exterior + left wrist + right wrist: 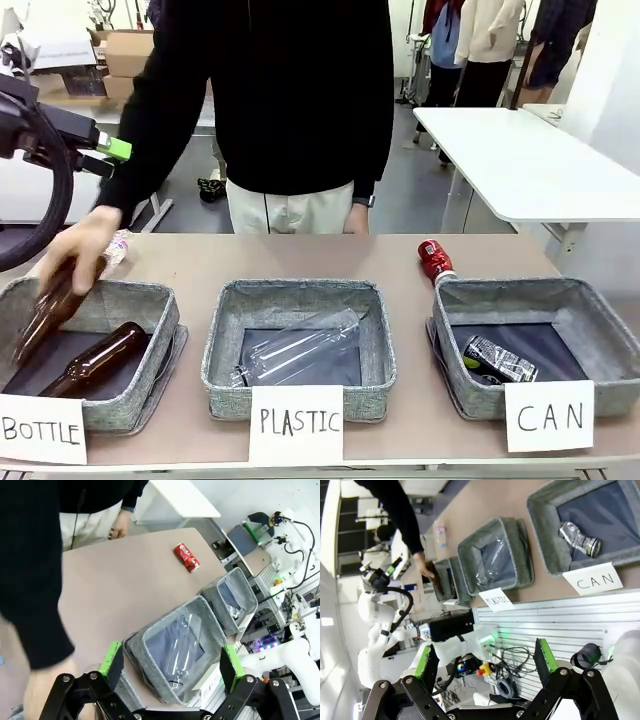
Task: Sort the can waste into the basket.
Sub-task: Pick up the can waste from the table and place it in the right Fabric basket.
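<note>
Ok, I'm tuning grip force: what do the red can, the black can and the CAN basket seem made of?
Red can: apparently thin metal, glossy, bright highlights. Black can: likely metal too, printed, shiny silvery patches. CAN basket: grey woven fabric, matte, soft-looking walls, dark liner.

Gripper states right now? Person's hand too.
Left gripper: open, empty.
Right gripper: open, empty.
Person's outstretched hand: holding a brown bottle.

Bright, even indoor light; only soft shadows fall on the table [300, 262]. The person's hand [78, 243] smears with motion blur. Both wrist views bow outward at their edges.
</note>
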Controlling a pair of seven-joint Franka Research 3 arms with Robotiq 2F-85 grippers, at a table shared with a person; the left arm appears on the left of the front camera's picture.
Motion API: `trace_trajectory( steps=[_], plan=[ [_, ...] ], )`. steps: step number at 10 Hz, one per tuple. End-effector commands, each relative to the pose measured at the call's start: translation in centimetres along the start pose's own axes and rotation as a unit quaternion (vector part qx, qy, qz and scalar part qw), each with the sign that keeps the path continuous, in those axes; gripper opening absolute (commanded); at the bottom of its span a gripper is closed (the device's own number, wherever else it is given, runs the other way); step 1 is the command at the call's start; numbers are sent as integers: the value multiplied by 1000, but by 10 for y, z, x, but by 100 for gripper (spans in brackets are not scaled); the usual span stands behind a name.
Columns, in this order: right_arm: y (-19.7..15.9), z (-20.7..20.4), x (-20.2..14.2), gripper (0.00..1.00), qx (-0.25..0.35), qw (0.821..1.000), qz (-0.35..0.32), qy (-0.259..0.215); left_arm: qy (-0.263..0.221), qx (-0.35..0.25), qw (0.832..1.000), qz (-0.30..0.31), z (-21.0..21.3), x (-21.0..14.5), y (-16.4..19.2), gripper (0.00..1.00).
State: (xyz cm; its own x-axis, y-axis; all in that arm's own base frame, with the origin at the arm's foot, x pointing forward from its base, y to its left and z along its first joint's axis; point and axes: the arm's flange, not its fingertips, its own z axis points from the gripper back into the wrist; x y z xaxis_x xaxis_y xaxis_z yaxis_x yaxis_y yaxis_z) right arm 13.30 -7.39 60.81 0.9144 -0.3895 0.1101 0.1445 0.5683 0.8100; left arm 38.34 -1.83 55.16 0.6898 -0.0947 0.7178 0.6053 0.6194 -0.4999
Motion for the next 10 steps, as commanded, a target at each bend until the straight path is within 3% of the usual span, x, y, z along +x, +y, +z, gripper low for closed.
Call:
trace_trajectory(
  steps=[1,3,5,6,7,8,9,10],
  plan=[
    [1,5,-3,100,7,1000,9,4,5,-1,1000,3,2,-1,1,100],
    [0,0,0,100,0,1000,0,0,5,-1,1000,3,2,-1,1,100],
    [27,-34,33,100,-63,996,65,-16,5,-1,1000,3,2,-1,1,100],
    [48,-70,64,100,-118,989,89,8,5,-1,1000,3,2,-1,1,100],
    [64,-128,104,100,-209,971,118,8,5,-1,1000,3,2,-1,1,100],
    [64,-182,130,100,-232,962,142,29,5,-1,1000,3,2,-1,1,100],
    [55,-224,147,100,-306,937,170,-16,5,-1,1000,3,2,-1,1,100],
    [54,-239,137,100,-295,935,196,-18,5,-1,1000,3,2,-1,1,100]
  ],
)
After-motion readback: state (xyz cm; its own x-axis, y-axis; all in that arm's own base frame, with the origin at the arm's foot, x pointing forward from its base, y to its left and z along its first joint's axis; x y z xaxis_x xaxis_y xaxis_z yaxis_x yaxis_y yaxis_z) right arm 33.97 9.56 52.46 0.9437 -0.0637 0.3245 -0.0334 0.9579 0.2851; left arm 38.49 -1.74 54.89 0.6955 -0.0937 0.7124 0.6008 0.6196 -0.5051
